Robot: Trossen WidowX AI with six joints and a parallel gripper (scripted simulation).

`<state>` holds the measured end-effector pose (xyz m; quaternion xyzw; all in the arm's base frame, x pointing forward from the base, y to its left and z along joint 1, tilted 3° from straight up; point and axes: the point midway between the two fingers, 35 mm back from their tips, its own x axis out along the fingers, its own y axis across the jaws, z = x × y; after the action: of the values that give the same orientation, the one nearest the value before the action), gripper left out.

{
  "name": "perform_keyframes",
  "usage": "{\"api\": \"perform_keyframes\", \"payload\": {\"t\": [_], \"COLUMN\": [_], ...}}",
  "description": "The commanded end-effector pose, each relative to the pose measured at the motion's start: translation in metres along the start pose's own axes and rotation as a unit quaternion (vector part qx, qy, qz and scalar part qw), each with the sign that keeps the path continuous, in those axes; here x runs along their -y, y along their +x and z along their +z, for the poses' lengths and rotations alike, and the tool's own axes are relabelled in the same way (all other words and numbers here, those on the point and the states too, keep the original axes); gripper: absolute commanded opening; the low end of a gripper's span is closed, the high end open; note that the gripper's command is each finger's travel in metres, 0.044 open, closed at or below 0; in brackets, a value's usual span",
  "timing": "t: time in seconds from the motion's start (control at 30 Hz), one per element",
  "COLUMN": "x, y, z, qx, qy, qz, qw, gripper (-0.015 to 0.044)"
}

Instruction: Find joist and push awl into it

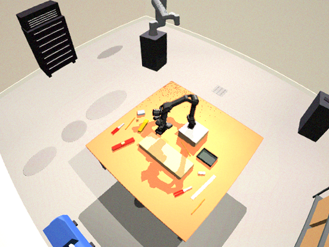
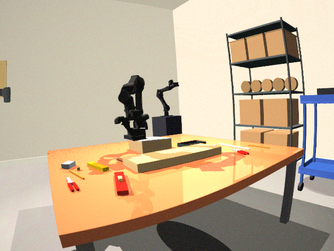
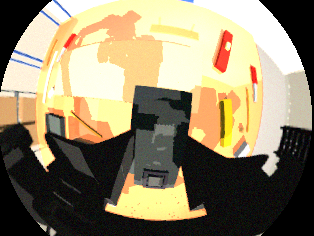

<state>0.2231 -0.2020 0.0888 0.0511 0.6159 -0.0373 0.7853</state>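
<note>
My gripper (image 1: 160,125) (image 2: 134,129) (image 3: 159,131) is shut on the stud finder (image 3: 158,110) (image 1: 160,130), a dark grey block with a small screen. It hangs low over the orange table (image 1: 227,133) (image 2: 189,189), just past the far end of the floor panel (image 1: 165,156) (image 2: 172,157), a long pale wooden slab. The dark tray (image 1: 206,157) (image 2: 191,142) lies empty beside the panel, near the arm's white base block (image 1: 194,134) (image 2: 149,144). A thin rod (image 1: 185,148) (image 3: 83,121), possibly the awl, lies between the panel and the base block.
A yellow block (image 1: 142,125) (image 2: 97,166), a red level (image 1: 123,144) (image 2: 120,183), red pliers (image 1: 117,128) (image 2: 72,183) and a grey block (image 1: 140,112) (image 2: 67,164) lie right of the gripper. A white ruler (image 1: 203,186), red marker (image 1: 182,190) and pencil (image 1: 197,206) lie beyond the panel.
</note>
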Motion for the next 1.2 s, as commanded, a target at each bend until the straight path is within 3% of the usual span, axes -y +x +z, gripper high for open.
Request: {"api": "perform_keyframes", "payload": {"t": [0.0,0.77,1.17], "x": [0.010,0.037,0.037], "y": [-0.001,0.029,0.031], "z": [0.021,0.113,0.115], "qx": [0.004,0.008,0.009], "qy": [0.004,0.018,0.019], "qz": [-0.006,-0.011,-0.011], "qw": [1.000,1.000,1.000], "gripper": [0.0000,0.0000,0.0000]}}
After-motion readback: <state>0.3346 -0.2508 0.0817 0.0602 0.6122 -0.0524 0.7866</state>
